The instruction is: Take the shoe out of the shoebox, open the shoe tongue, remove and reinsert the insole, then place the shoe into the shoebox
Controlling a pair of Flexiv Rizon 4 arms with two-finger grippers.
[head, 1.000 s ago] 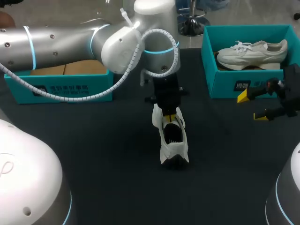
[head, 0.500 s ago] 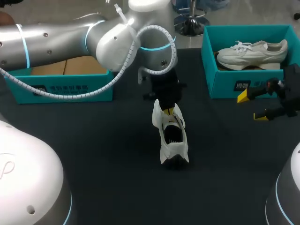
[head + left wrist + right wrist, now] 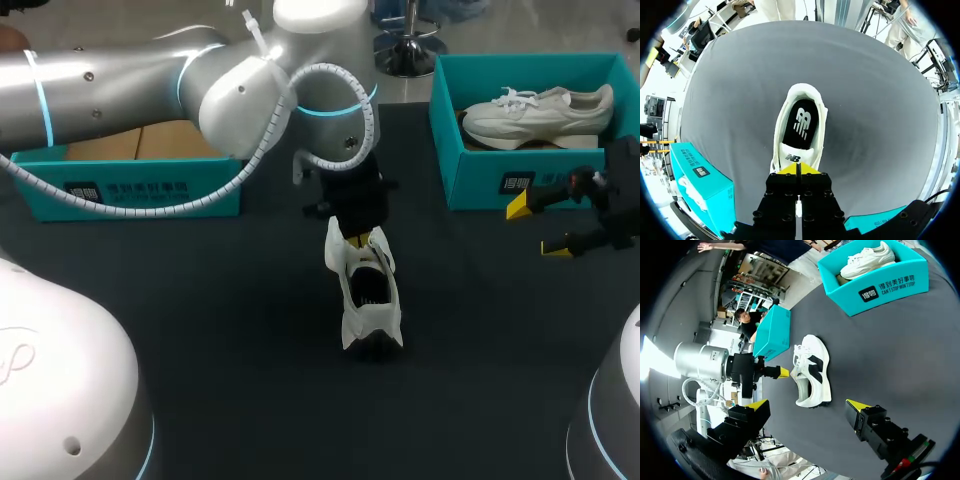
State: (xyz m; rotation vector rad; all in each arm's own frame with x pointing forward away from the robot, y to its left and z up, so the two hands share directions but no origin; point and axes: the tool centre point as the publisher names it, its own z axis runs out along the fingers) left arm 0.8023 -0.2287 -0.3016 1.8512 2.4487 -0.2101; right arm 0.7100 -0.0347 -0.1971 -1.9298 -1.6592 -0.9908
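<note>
The teal cardboard shoebox at the far right holds a white lace-up sneaker. A second teal box at the far left shows brown board inside. The white shoe with a black insole stands mid-way on the dark grey table, well apart from both boxes. The left gripper, fingers pressed together, sits at the shoe's tongue; whether it pinches the tongue cannot be told. The right gripper hangs spread wide just before the shoebox's front wall.
</note>
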